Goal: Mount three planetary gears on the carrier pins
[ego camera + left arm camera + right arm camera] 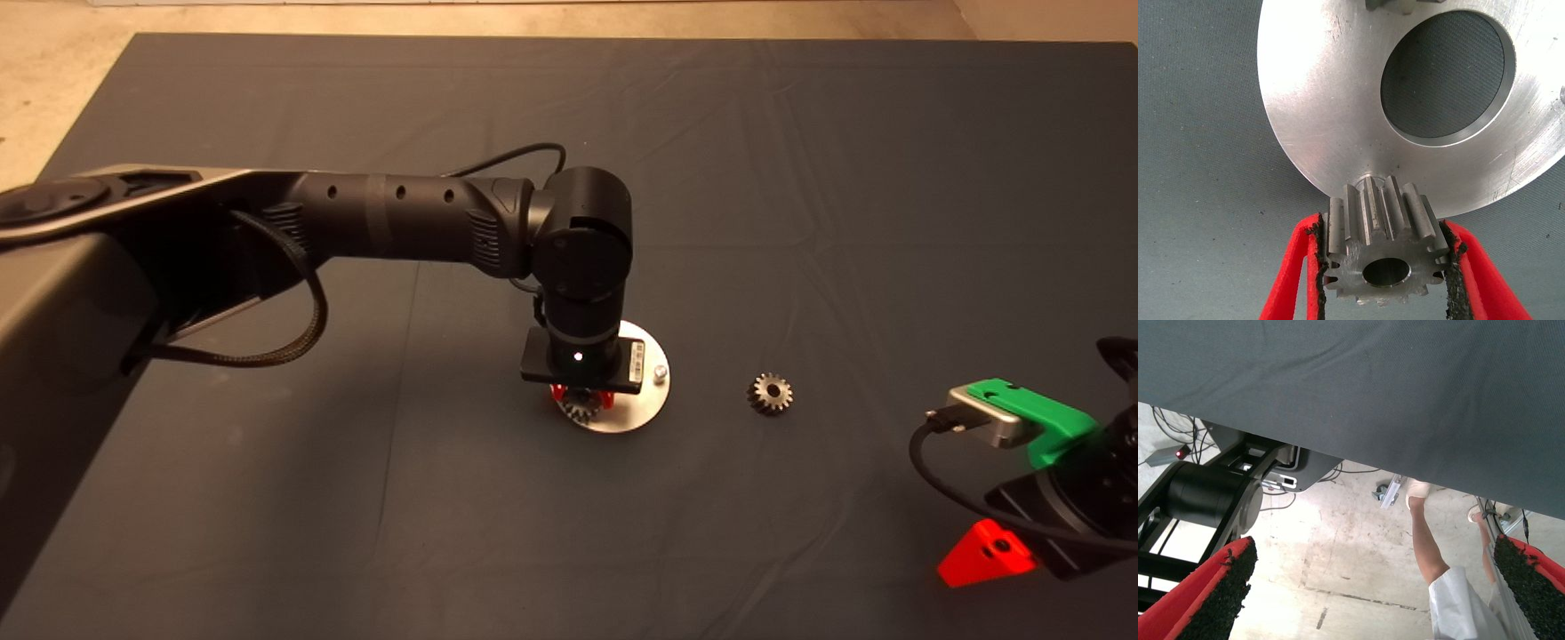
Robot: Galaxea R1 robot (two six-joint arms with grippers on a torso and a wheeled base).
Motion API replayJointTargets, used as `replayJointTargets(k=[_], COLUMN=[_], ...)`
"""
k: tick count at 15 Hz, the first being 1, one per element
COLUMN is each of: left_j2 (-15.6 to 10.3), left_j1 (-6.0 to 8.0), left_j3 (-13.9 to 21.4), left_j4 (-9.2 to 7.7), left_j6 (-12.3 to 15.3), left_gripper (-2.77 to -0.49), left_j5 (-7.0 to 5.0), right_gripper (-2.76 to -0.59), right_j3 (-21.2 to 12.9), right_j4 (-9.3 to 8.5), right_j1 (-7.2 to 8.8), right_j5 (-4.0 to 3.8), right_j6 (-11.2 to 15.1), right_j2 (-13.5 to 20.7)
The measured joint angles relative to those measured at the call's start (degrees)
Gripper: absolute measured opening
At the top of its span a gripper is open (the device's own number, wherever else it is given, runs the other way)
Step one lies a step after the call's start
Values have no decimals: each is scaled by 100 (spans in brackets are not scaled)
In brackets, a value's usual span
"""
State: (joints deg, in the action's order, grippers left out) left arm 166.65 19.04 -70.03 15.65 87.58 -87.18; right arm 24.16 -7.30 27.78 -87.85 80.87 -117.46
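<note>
The carrier disc lies mid-mat, flat and shiny, with a large central hole. My left gripper is shut on a planetary gear, its black pads pressing the teeth on both sides. It holds the gear at the disc's near rim, over a carrier pin whose foot peeks out beneath it. Another pin stands bare on the disc's right side. A second gear lies loose on the mat to the right of the disc. My right gripper is open and parked at the lower right.
The left arm crosses the mat from the left and its wrist hides most of the disc from above. A small toothed part shows at the disc's far rim, cut off. Past the mat's edge are the floor, a stand and a person's legs.
</note>
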Motion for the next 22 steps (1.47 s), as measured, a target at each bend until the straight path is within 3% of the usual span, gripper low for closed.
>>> replayJointTargets(k=[5,15,18,20,22], left_j2=[0,-49,-123,-199,-459], left_j1=[-2,3,27,197,509], left_j3=[0,2,225,524,885], left_j4=[2,46,55,49,55], left_j6=[-19,-20,-19,4,181], left_gripper=[-242,-207,-197,-182,-174], left_j5=[0,0,-8,-3,12], right_gripper=[-71,-71,-71,-71,-71], right_j3=[0,0,0,0,0], right_j4=[0,0,0,0,0], right_j1=[0,0,-2,0,0], right_j5=[-2,-2,-2,1,-4], right_j6=[1,0,0,0,0], right_j2=[2,2,2,-1,2])
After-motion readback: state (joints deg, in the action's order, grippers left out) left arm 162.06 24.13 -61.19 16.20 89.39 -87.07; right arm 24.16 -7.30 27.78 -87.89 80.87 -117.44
